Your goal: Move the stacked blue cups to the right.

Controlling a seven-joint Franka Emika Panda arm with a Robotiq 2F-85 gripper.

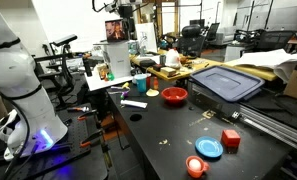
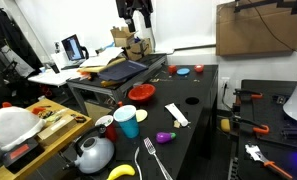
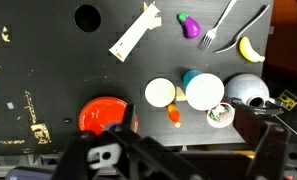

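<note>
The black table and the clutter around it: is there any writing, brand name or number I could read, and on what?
No text can be read in any view.
Monitor screen: lit picture, too blurred for words.
Laptop screen: too small to read.
Cardboard box: a dark curved arrow shows, no words.

Arm held high, pincer (image 2: 135,24) spread, empty

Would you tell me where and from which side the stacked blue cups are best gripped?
Probably grip the stacked blue cups across the upper wall just under the rim, coming from straight above: they stand upright, wider at the rim, with a red cup close beside.
</note>
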